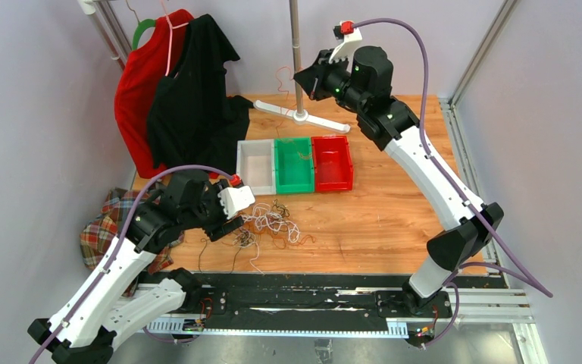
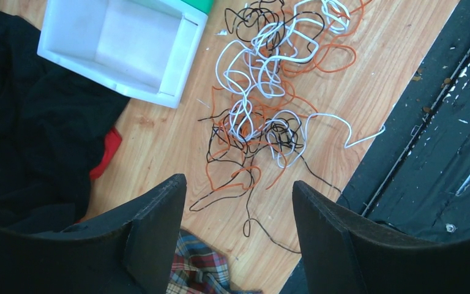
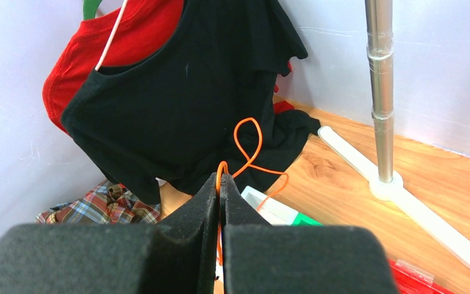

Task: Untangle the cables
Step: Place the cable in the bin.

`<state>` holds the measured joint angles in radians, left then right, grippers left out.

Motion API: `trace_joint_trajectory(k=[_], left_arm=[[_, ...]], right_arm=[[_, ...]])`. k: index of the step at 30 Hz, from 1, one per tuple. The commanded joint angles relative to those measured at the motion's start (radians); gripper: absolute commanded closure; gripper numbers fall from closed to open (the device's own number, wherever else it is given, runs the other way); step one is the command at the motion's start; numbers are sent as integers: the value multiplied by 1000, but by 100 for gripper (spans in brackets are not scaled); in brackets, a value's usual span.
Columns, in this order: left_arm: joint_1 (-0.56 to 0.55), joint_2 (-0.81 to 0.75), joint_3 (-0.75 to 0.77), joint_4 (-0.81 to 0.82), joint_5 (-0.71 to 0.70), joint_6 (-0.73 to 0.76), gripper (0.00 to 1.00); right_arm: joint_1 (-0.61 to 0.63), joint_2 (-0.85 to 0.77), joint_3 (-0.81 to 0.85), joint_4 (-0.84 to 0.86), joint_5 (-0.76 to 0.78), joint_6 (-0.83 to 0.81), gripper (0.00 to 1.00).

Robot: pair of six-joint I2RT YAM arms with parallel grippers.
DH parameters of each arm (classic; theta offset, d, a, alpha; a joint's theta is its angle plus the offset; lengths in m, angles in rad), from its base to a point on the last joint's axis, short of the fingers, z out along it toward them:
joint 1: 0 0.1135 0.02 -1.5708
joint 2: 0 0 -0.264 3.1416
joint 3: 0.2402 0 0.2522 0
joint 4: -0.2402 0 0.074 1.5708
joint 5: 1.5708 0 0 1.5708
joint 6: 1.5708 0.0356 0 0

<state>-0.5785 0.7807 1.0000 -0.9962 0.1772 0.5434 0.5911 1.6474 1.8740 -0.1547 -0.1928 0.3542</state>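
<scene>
Right gripper [image 3: 220, 184] clamped on orange cable [image 3: 249, 147] looping above it; thin strand may slip. Left gripper [image 2: 238, 184] apart, tangle [image 2: 260, 122] ahead; risks grabbing several.

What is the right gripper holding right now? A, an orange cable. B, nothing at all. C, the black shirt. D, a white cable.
A: in the right wrist view the right gripper has its jaws shut on an orange cable, which loops up from between the fingertips in front of the hanging black shirt.
</scene>
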Motion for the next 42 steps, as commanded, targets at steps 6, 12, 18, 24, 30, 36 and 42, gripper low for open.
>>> trace_joint_trajectory(k=[6, 12, 18, 24, 30, 36, 42], left_arm=[[8, -14, 4, 16, 13, 12, 32], [8, -24, 0, 14, 10, 10, 32], [8, -30, -7, 15, 5, 13, 32], [7, -25, -7, 14, 6, 12, 32], [8, -24, -4, 13, 8, 9, 33], [7, -26, -4, 10, 4, 12, 33], [7, -29, -10, 10, 5, 12, 33]], right_arm=[[12, 10, -52, 29, -6, -18, 99], [11, 30, -120, 35, 33, -65, 99], [14, 34, -229, 43, 91, -137, 99], [46, 51, -309, 40, 142, -206, 100], [102, 117, -369, 33, 179, -259, 99], [117, 194, -399, 32, 203, -276, 99], [105, 227, -389, 23, 295, -311, 100]])
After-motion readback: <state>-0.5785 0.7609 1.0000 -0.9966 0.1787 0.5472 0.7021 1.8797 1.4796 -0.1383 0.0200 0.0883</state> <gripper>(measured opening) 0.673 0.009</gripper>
